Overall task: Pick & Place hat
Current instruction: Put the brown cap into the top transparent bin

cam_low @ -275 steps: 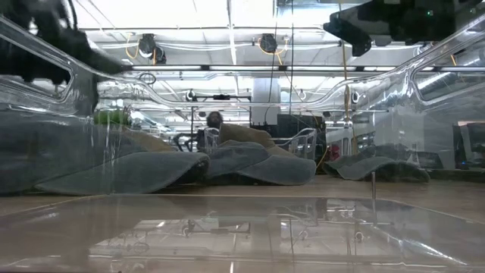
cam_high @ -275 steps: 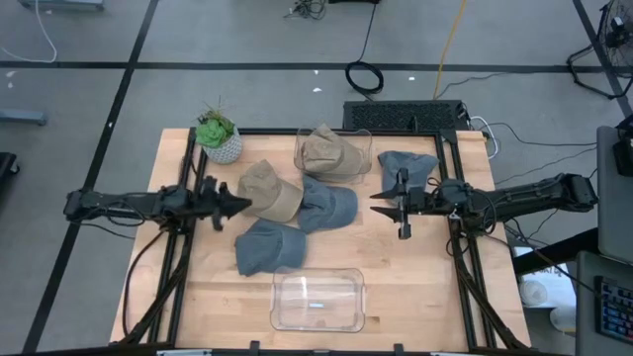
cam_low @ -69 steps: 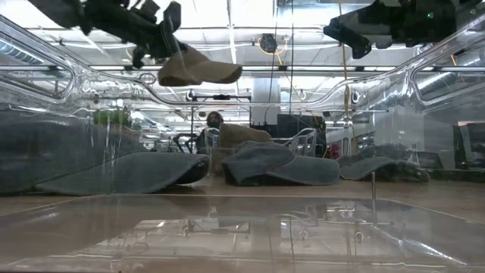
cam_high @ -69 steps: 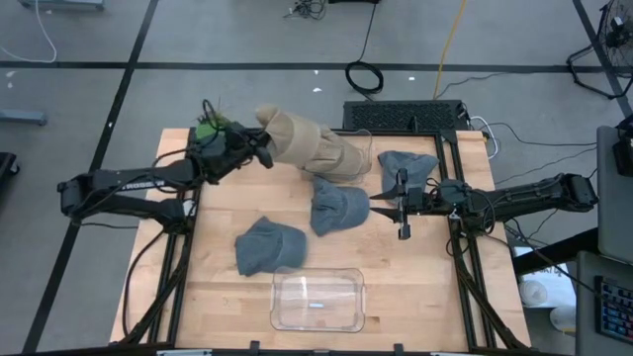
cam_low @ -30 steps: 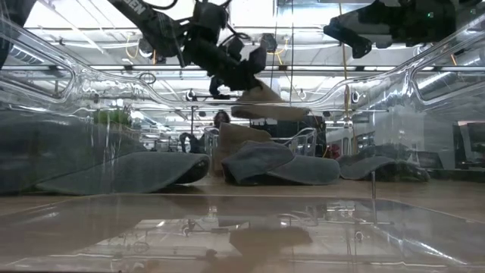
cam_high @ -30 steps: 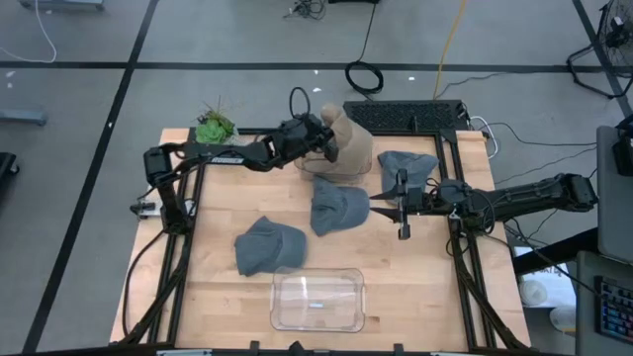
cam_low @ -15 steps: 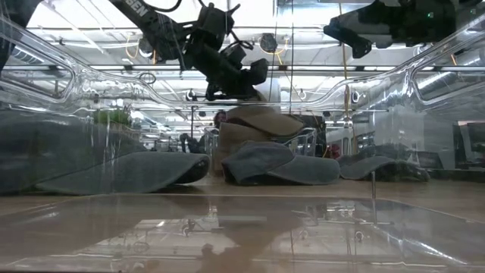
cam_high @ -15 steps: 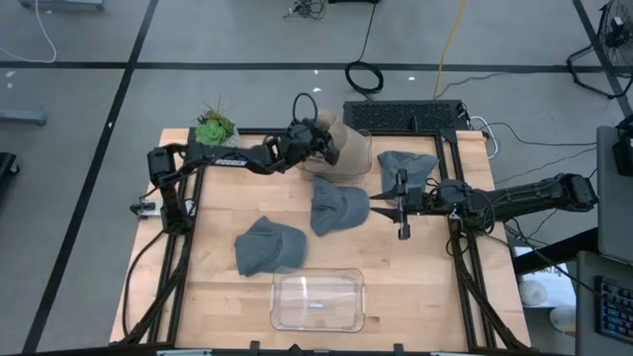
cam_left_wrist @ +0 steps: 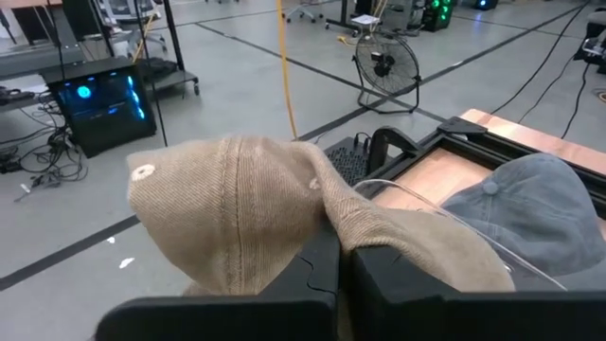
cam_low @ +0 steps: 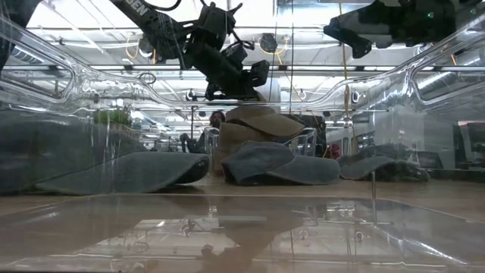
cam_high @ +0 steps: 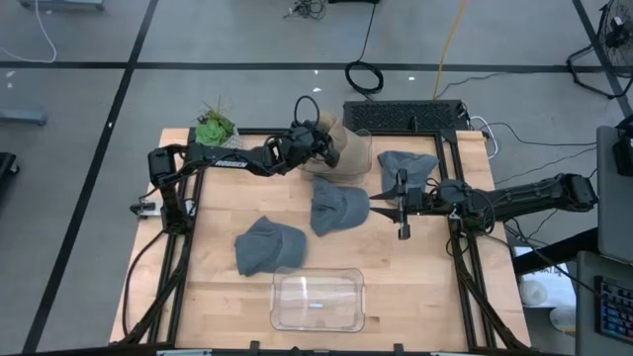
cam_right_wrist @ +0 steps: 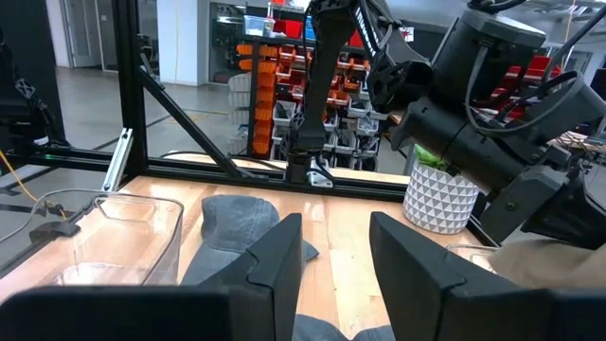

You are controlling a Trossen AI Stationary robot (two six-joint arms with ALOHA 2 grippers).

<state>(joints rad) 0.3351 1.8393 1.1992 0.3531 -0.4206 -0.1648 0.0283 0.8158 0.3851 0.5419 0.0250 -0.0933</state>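
- Your left gripper (cam_high: 331,150) is clamped on the tan hat (cam_high: 348,144), holding it over the clear bin (cam_high: 364,158) at the table's (cam_high: 198,297) far edge.
- Your right gripper (cam_high: 380,203) waits by the grey cap (cam_high: 334,206) mid-table, fingers spread, nothing in them.

No text, label or number is clearly readable, except part of the brand lettering on your left arm.
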